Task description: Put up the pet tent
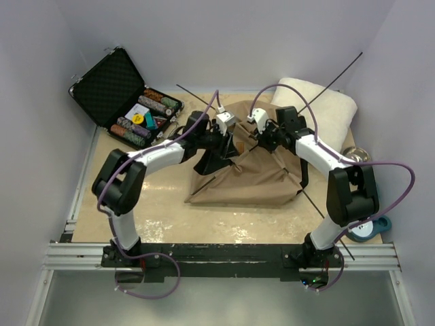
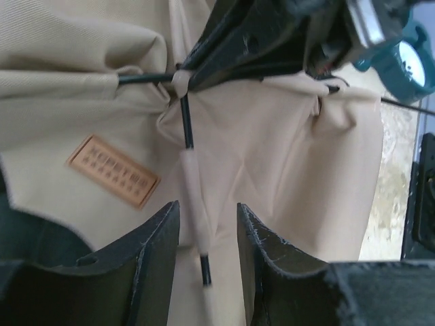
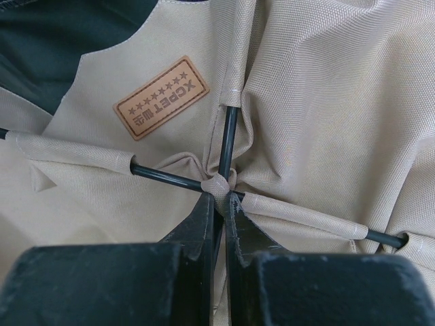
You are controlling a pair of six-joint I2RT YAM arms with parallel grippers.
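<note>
The pet tent (image 1: 245, 173) lies slumped mid-table, tan fabric with its black underside showing at the left. Its two thin black poles (image 1: 333, 80) cross at the top by a small brown patch (image 3: 162, 97). My right gripper (image 3: 221, 200) is shut on the tan loop (image 3: 219, 183) at the crossing. My left gripper (image 2: 207, 231) is open, its fingers (image 2: 153, 251) on either side of a sleeved pole (image 2: 192, 197) without touching it. The patch (image 2: 113, 170) shows left of it. The doorway and pompom are hidden.
An open black case (image 1: 112, 85) with poker chips stands at the back left. A white fluffy cushion (image 1: 323, 109) lies at the back right, a metal bowl (image 1: 358, 155) beside it. A teal round object (image 1: 372, 229) sits near the right arm's base. Pole ends stick out beyond the tent.
</note>
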